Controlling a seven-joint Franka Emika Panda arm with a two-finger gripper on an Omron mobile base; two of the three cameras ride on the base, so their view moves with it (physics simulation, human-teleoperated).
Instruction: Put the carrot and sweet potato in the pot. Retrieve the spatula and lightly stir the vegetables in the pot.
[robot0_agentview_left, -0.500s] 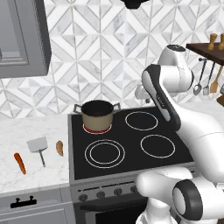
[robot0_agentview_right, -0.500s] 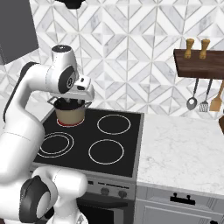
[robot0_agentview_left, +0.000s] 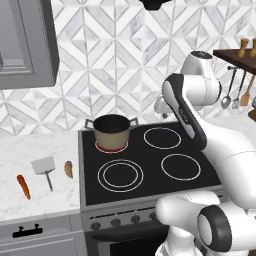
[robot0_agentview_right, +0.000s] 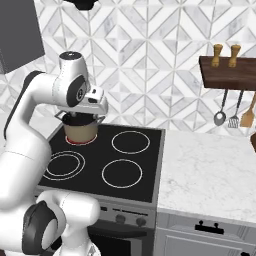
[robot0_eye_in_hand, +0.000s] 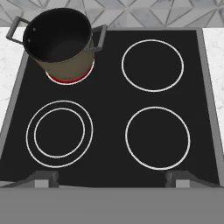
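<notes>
So the pot (robot0_agentview_left: 112, 132) sits on the stove's (robot0_agentview_left: 150, 165) back-left burner, glowing red underneath. Carrot (robot0_agentview_left: 23, 186), spatula (robot0_agentview_left: 45, 169) and sweet potato (robot0_agentview_left: 68, 169) all lie on the marble counter (robot0_agentview_left: 30, 150) left of it. The gripper (robot0_eye_in_hand: 112, 178) hangs over the cooktop, jaws spread wide, holding nothing.

The pot (robot0_agentview_left: 112, 131) stands on the back left burner of the stove (robot0_agentview_left: 150, 165). On the surface (robot0_agentview_left: 30, 160) left of the stove lie, from left to right, the carrot (robot0_agentview_left: 23, 186), the spatula (robot0_agentview_left: 45, 168) and the sweet potato (robot0_agentview_left: 68, 169), all apart.
</notes>
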